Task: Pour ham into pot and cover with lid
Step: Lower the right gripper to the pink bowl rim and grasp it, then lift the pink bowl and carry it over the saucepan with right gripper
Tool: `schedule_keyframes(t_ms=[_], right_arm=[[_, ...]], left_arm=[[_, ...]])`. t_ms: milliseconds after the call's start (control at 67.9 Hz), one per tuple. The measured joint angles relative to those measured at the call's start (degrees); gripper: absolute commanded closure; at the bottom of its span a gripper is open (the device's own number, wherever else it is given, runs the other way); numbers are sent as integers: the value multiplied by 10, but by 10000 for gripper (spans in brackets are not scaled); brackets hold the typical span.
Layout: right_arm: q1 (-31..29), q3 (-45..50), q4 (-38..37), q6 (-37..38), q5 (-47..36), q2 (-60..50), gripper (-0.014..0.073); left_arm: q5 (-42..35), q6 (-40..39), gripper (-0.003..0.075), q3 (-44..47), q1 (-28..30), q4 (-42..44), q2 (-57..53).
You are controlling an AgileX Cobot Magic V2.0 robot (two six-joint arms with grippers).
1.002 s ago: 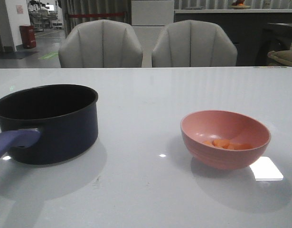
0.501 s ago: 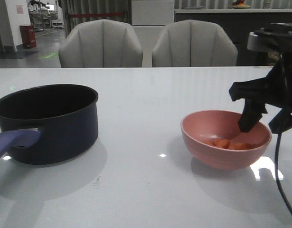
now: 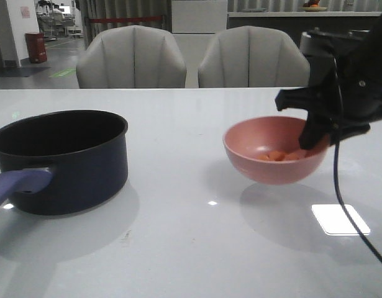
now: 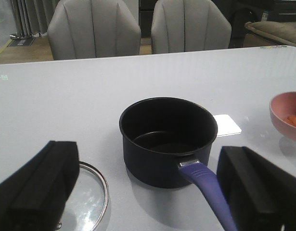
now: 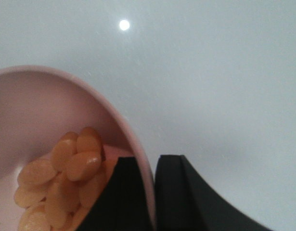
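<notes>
The dark navy pot point(image 3: 66, 162) stands at the left of the white table point(image 3: 191, 248), empty, its blue-purple handle point(image 3: 17, 186) pointing toward me. My right gripper point(image 3: 315, 139) is shut on the right rim of the pink bowl point(image 3: 265, 158) and holds it off the table. One finger is inside the rim and one outside point(image 5: 155, 163). The orange-pink ham slices point(image 5: 66, 178) lie in the bowl point(image 5: 51, 110). My left gripper point(image 4: 148, 190) is open and empty short of the pot point(image 4: 168, 139). The glass lid point(image 4: 90, 197) lies flat beside the pot.
Two grey chairs point(image 3: 131, 59) point(image 3: 253, 59) stand behind the table's far edge. A bright light patch point(image 3: 340, 218) lies on the table under my right arm. A black cable point(image 3: 340, 198) hangs from that arm.
My right arm came in from the right, shut on the bowl's rim, lifted the bowl off the table and moved it a little left. The pot has not moved.
</notes>
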Motion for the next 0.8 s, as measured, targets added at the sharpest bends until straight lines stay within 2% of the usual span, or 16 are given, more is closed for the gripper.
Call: schedule_keyframes(t_ms=[162,295,486,663,796], right_arm=[[40,-55,5,-27,3,-7,463],[109,-125,5,-91,38,-1,463],[192,-223,6,-112,33,36,463],[233,-256,6,-113,-78,81,463],[254,-242,6,-116,-227,111,463]], left_arm=[[0,0,95,0,0,0,0],[0,0,95,0,0,0,0],[0,0,95,0,0,0,0],[0,0,95,0,0,0,0],[0,0,95,0,0,0,0]])
